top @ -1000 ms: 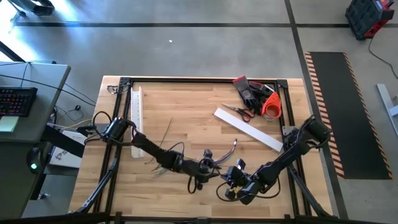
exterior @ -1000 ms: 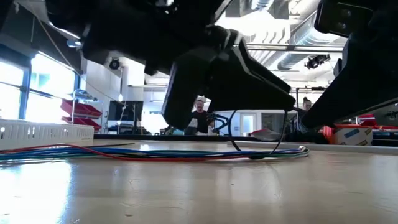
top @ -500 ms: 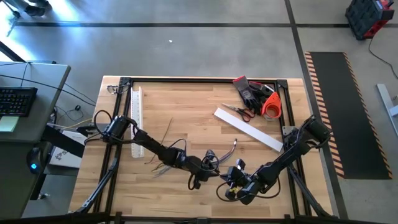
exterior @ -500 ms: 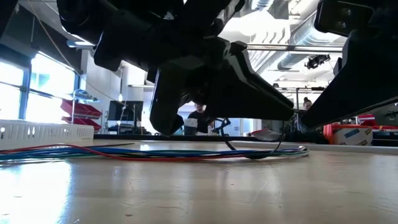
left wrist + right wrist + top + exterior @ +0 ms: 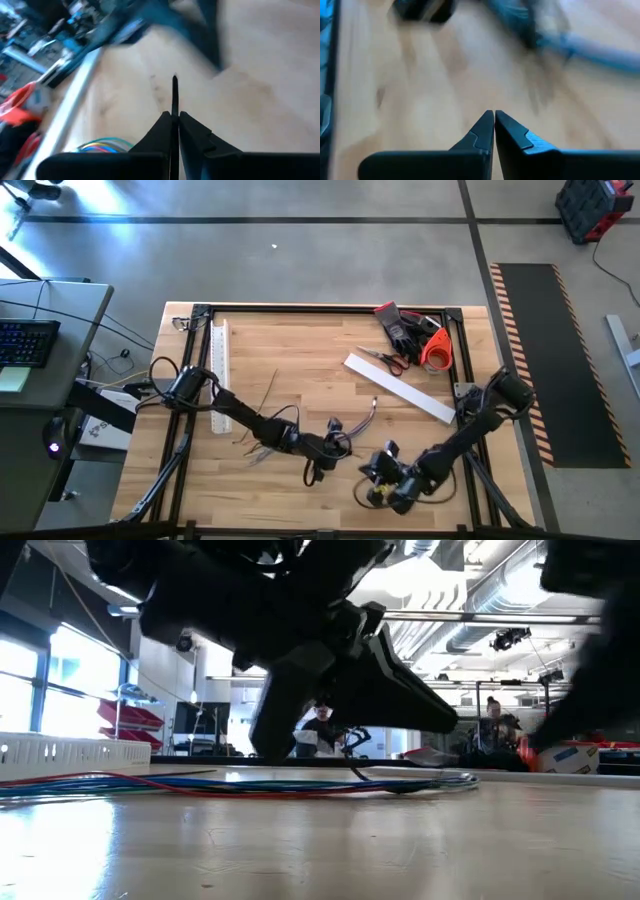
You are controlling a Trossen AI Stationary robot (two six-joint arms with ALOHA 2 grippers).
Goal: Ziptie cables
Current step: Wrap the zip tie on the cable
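Bare wood runs along the near table (image 5: 300,500) edge, with open room in front of both arms. Right gripper (image 5: 377,493) sits low near that edge, jaws pressed together, empty. Left gripper (image 5: 174,120) works mid-table, jaws pinching a ziptie (image 5: 175,95) that sticks straight out. Cables (image 5: 230,783) lie flat beside it. Farther off, duct (image 5: 221,370) lines the left side; scissors (image 5: 385,360) and gloves (image 5: 405,330) crowd the far right corner.

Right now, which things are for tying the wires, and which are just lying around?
For the job: cables, ziptie in the left fingers, spare zipties.
Lying about: scissors, gloves, orange item, white slotted duct, white strip.
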